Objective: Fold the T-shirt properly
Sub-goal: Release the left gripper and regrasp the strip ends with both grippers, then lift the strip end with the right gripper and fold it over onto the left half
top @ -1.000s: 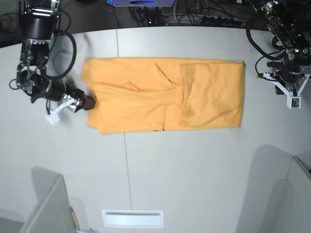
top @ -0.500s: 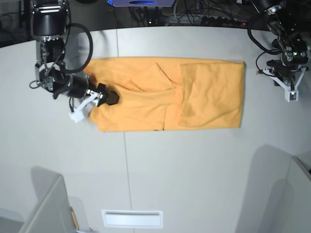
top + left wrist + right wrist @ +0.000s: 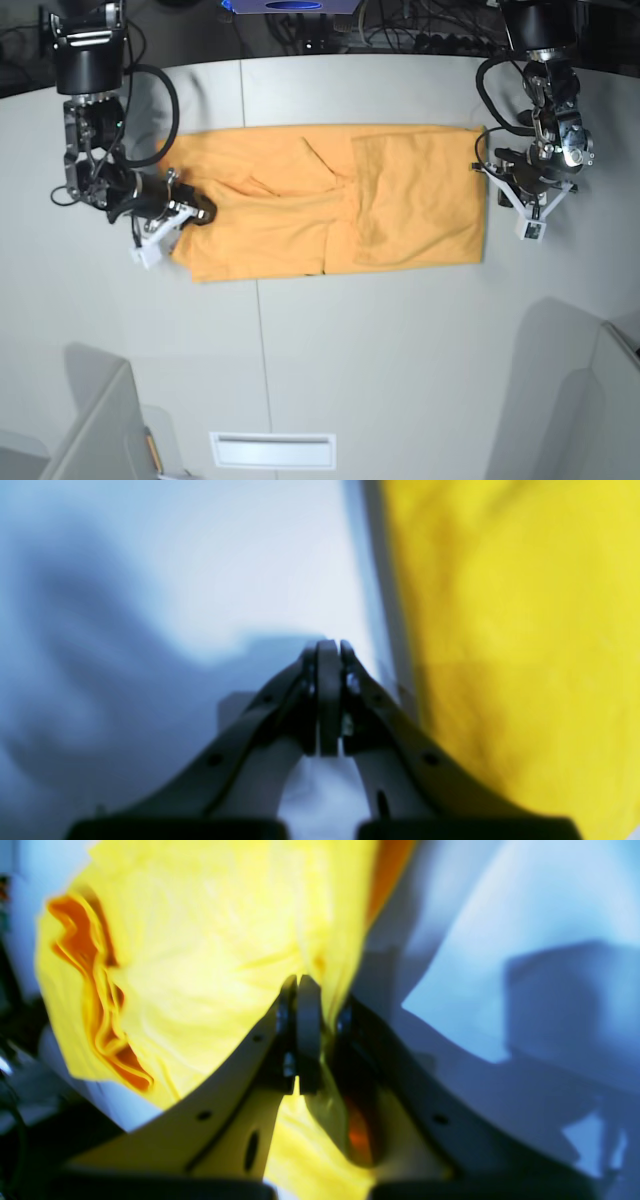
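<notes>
1. The T-shirt (image 3: 330, 200) lies spread across the middle of the grey tabletop (image 3: 380, 340), partly folded, with one panel doubled over on the side nearest my left arm.
2. My right hand (image 3: 200, 214) sits at the shirt's short edge on the base view's left. Its fingers are pressed together with yellow cloth (image 3: 200, 965) pinched between them, and the fabric bunches up around the grip.
3. My left hand (image 3: 327, 652) has its fingers pressed together on nothing. It hovers over bare tabletop just beside the shirt's opposite edge (image 3: 500, 630), not touching it.
</notes>
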{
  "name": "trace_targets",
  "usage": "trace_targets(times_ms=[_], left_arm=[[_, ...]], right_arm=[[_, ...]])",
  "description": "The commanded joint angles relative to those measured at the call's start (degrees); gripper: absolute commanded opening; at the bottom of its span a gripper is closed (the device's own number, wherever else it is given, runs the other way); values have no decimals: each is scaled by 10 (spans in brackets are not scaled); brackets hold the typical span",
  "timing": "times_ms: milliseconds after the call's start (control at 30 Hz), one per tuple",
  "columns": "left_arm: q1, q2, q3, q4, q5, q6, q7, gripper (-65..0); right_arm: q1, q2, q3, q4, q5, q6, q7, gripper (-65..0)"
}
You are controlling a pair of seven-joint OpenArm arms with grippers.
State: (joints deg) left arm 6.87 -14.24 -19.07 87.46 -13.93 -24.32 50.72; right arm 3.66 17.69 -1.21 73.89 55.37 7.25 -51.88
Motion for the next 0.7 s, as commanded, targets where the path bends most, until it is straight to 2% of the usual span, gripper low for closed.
trace_targets(times_ms=[0,100,233,367,567,667], left_arm=[[-8,-3,9,3,-6,-3,-4,-650],[-28,-2,50,-1,-6,-3,-3,-650],[-54,-1,116,-23,-6,-3,-3,-650],[-69,-1,135,-36,-6,-3,-3,-650],[-69,-5,134,-34,-6,-3,-3,-650],[-69,-7,134,-34,-6,-3,-3,-650]], right_arm=[[15,2,-16,16,14,-11,5,-650],[39,3,-65,31,14,-72,9,-650],[65,3,-108,73,14,-107,9,-650],[83,3,-135,122,14,-164,9,-650],[93,4,-134,201,14,-177,3,-650],[93,0,-135,231,14,-177,-25,-650]])
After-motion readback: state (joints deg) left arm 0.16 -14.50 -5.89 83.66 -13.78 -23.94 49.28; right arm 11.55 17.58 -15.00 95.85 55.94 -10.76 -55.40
